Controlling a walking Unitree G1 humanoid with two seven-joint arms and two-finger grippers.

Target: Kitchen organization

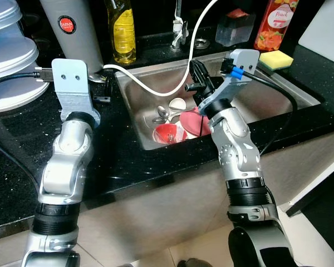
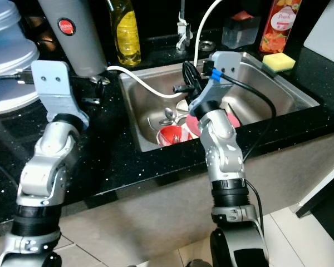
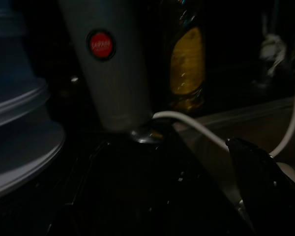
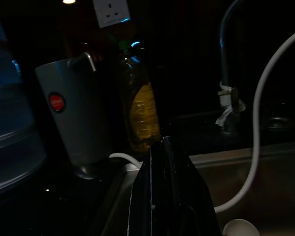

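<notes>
**Sink and counter, stock as seen**

One steel sink (image 1: 278, 94) set in black speckled counter (image 1: 117, 161); inside, one red cup (image 1: 168, 134), one pink plate (image 1: 192, 121) just beside it, one white round dish (image 1: 178, 103), two spoons (image 1: 162, 115) lying near the cup; dishes grouped at the sink's left end, touching or overlapping.

One white hose (image 1: 156, 86) running from the counter's left, dipping over the sink, rising out of frame at top.

One grey flask (image 1: 72, 28) on the counter left of the sink, round red badge with white lettering, top word apparently "JAPAN", rest too small to read.

One yellow bottle (image 1: 123, 33) just right of the flask, label unreadable.

One red-orange bottle (image 1: 274, 25) behind the sink on the right, label reading "Peach".

One clear box (image 1: 235, 28) left of that bottle; one yellow sponge (image 1: 275, 59) on the sink's right rear corner.

Stacked pale lidded containers (image 1: 8, 55) at far left; count uncertain.

One tap (image 1: 179, 25) behind the sink, middle.

Two grippers: right gripper (image 1: 199, 78) over the sink above the dishes, black fingers pressed together, holding nothing; left gripper (image 3: 265, 191) above the counter near the flask's base, finger spacing impossible to tell.
</notes>
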